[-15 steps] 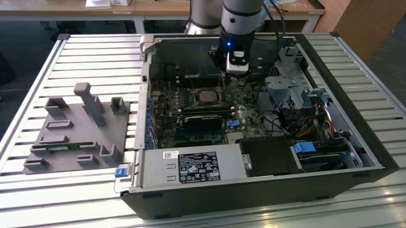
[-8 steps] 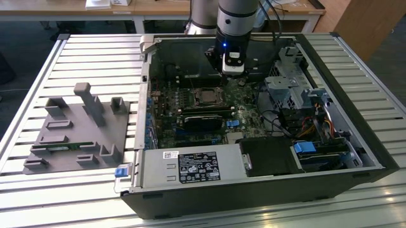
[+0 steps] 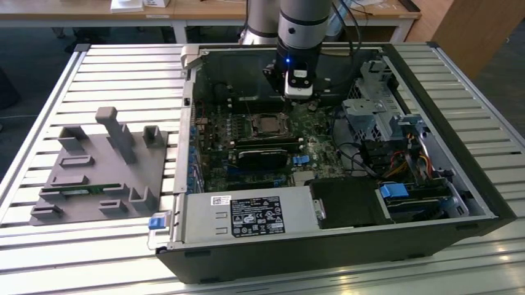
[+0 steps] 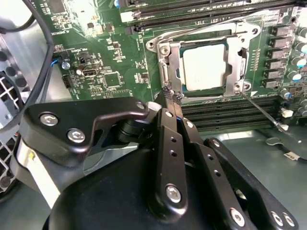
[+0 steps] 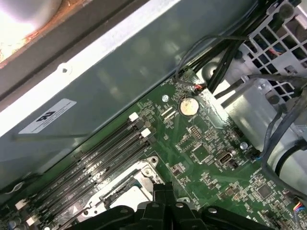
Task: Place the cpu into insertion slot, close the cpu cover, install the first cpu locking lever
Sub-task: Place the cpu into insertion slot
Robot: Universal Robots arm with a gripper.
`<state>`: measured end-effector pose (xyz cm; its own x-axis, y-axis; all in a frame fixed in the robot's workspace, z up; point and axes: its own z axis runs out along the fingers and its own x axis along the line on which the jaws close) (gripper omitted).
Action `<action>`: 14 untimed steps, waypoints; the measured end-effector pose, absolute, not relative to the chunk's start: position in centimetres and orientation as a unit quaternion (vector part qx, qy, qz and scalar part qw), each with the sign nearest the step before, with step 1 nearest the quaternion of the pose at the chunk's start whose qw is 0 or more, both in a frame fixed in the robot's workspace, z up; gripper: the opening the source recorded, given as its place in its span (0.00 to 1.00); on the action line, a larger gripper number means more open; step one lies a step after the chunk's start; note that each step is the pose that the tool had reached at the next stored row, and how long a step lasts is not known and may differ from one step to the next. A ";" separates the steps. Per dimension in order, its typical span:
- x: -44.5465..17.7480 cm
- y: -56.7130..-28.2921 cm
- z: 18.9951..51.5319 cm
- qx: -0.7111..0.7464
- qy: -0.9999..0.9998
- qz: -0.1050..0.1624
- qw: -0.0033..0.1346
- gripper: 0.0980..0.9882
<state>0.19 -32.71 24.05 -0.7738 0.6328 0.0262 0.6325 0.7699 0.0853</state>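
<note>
Starting wide with the open computer case (image 3: 345, 252), walled all round the insertion slot (image 4: 154, 52). Next down in size, the green motherboard (image 4: 96, 43), spreading out from that slot on every side. Then on to the gripper (image 4: 172, 96): poised upright over the board in the exterior view, parked right at one corner of the slot in the second wrist view. Reading the fingers (image 4: 168, 139) as pinched together, with nothing visible between them. Can't call contact with the slot's rim, whether touching or just above.

Over the slot, lying flat and closed by the look of it, the cpu cover (image 4: 237, 57). Framed in its window and seated, the cpu (image 4: 204, 67). Smaller, and the one to watch: the locking lever (image 4: 264, 112), a thin rod rooted at the slot's neighbouring corner, long axis slanting away from the slot, apparently unlatched. Added by the first wrist view, well beyond the slot: a coin cell (image 5: 188, 107).
</note>
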 end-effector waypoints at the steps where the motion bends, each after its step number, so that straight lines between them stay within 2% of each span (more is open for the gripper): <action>1: 0.2 -32.7 24.0 0.342 0.939 0.045 0.002 0.01; 14: -1.7 -32.7 23.0 0.353 0.934 0.044 0.002 0.01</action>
